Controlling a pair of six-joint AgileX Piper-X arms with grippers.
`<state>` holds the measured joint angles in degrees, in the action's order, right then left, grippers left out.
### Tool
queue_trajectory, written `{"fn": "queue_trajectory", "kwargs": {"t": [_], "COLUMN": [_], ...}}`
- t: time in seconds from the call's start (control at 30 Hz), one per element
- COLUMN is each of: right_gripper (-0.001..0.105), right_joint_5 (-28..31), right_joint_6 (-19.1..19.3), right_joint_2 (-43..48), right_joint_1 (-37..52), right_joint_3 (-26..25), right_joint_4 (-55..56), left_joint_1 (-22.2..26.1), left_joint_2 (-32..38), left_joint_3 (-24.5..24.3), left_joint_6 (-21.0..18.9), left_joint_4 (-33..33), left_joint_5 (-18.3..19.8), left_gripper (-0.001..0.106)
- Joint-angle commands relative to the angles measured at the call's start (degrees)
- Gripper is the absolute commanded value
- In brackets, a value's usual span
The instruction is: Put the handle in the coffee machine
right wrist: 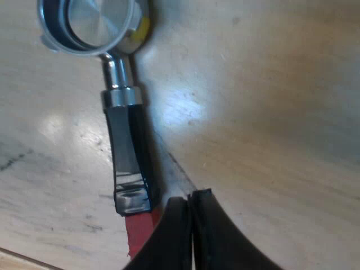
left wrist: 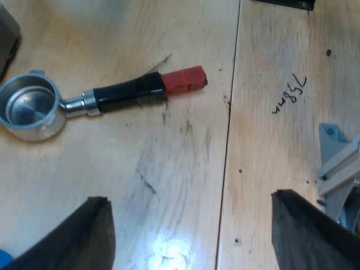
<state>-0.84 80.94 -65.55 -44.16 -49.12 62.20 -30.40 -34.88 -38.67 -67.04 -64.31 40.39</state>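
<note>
The metal holder [left wrist: 31,107] lies flat on the wooden table, its basket empty and facing up, its dark handle [left wrist: 126,95] ending in red [left wrist: 184,80]. My left gripper [left wrist: 190,198] hangs open above the bare wood, a little short of the handle, with nothing between its fingers. From the right wrist the same holder [right wrist: 90,25] shows close up, with its dark handle [right wrist: 128,160] running to the red end [right wrist: 139,230]. My right gripper [right wrist: 190,198] is shut, fingers pressed together with nothing between them, its tips just beside the handle where black meets red.
A seam [left wrist: 229,112] between two boards runs past the red end, with handwriting [left wrist: 289,93] on the far board. A grey-blue bracket [left wrist: 337,163] stands close to one left finger. A dark object [left wrist: 7,39] sits beyond the basket, and another dark edge [left wrist: 287,3] lies far off.
</note>
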Motion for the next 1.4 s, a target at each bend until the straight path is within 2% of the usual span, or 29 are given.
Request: {"fn": "queue_trajectory", "kwargs": {"t": [0.03,0.3,0.73,1.03,1.23,1.4], "right_gripper": [0.000,0.000,0.000,0.000,0.000,0.000], "right_joint_5": [-0.95,-0.67,-0.67,-3.64,-4.54,-4.64], "right_joint_6": [-0.20,0.25,0.25,0.25,0.25,-3.21], "right_joint_2": [-3.95,-10.80,-18.26,-22.43,-23.91,-23.91], "right_joint_1": [-0.14,-0.14,-0.14,-0.14,-4.39,-8.92], "right_joint_3": [-0.36,-0.24,3.06,3.06,3.06,3.06], "right_joint_4": [-0.15,-0.90,-8.56,-10.95,-11.83,-14.24], "left_joint_1": [-0.09,-0.09,-0.09,-0.09,-0.09,1.81], "left_joint_2": [-0.10,-0.10,-0.10,-0.10,-0.10,-0.10], "left_joint_3": [1.72,1.81,1.81,1.81,1.81,1.81], "left_joint_6": [-0.01,-0.01,-0.01,-0.01,-0.01,-0.01], "left_joint_4": [-0.06,-0.06,-0.06,-0.06,-0.06,-0.06], "left_joint_5": [0.75,0.75,0.63,0.63,0.63,0.63], "left_gripper": [0.062,0.062,0.062,0.062,0.062,0.062]}}
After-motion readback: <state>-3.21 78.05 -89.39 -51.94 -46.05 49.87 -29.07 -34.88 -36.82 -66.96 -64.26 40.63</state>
